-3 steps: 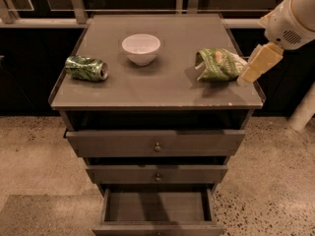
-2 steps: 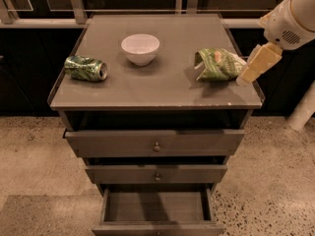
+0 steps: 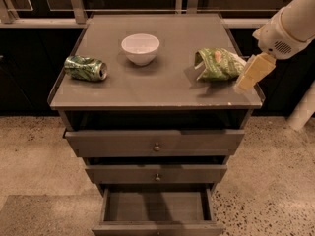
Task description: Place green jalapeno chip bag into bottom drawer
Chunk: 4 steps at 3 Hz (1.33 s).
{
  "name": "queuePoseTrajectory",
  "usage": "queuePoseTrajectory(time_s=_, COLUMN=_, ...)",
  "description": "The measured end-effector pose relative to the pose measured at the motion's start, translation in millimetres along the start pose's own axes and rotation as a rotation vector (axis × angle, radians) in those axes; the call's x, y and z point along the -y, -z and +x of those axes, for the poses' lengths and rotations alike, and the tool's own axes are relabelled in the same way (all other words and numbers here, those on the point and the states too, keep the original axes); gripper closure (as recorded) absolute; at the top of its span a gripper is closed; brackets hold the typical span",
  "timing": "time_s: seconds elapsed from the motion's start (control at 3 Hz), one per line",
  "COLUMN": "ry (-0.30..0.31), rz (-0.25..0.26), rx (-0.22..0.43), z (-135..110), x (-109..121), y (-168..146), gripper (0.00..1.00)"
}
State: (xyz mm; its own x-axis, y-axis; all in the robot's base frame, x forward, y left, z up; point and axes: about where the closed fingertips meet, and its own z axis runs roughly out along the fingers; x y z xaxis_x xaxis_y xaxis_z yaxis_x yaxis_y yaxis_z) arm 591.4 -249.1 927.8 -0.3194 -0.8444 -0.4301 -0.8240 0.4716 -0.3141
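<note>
The green jalapeno chip bag (image 3: 216, 64) lies on the right side of the cabinet top (image 3: 162, 90), wrinkly, with white edges and an orange-pink spot facing up. My gripper (image 3: 250, 73) hangs from the white arm at the cabinet's right edge, right beside the bag's right end and well above the top. The bottom drawer (image 3: 156, 209) is pulled out below the two knobbed drawers, and its shallow inside shows nothing in it.
A white bowl (image 3: 141, 48) stands at the middle back of the top. A crushed green can (image 3: 85, 68) lies on its side at the left. The top drawer (image 3: 155, 142) and the middle drawer (image 3: 156, 173) stick out a little. Speckled floor surrounds the cabinet.
</note>
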Motion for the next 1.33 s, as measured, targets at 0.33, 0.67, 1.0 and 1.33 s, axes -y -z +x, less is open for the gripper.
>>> queuePoseTrajectory(time_s=0.33, ry=0.014, rz=-0.054, rx=0.016, z=-9, x=-2, y=-37, gripper=0.00)
queuePoseTrajectory(time_s=0.67, ry=0.047, rz=-0.105, rx=0.042, z=-23, x=-7, y=-73, gripper=0.00)
queuePoseTrajectory(time_s=1.0, ry=0.072, rz=-0.145, rx=0.046, z=-29, x=-12, y=-100, gripper=0.00)
queuePoseTrajectory(time_s=1.33, ry=0.098, rz=-0.183, rx=0.044, z=-31, x=-16, y=-122, gripper=0.00)
